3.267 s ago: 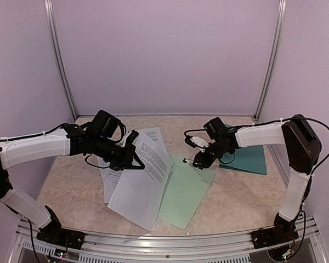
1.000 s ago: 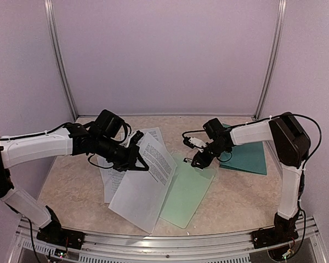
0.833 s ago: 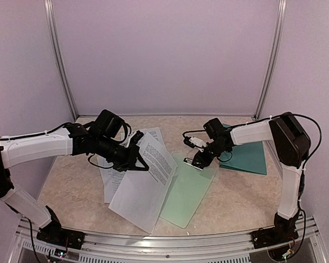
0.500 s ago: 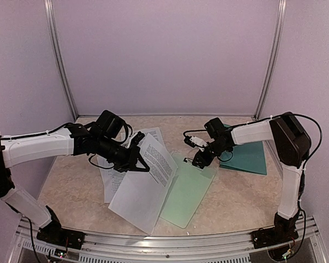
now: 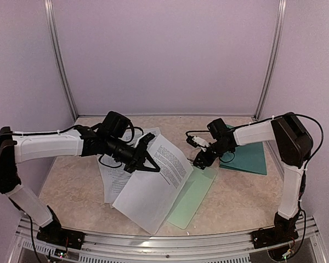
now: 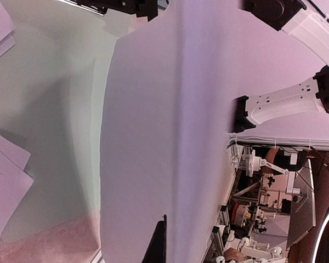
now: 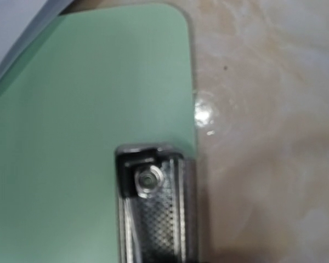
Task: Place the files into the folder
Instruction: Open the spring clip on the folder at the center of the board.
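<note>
My left gripper is shut on the upper edge of one of the files, a white printed sheet. That sheet hangs tilted, its lower end resting on the table. It covers the middle of the left wrist view, where one dark fingertip shows against it. More files lie flat under the left arm. The dark teal folder lies flat at the right rear. My right gripper is away from the folder. It is shut on the top edge of a pale mint clipboard, with one finger on top.
The clipboard lies diagonally mid-table, its left part covered by the held sheet. Beige marbled tabletop shows beside it. Enclosure walls stand on three sides, and a metal rail runs along the near edge.
The left arm has carried its sheet rightwards, so it now overlaps the clipboard. The right gripper has narrowed onto the clipboard's top edge and stayed in place.
</note>
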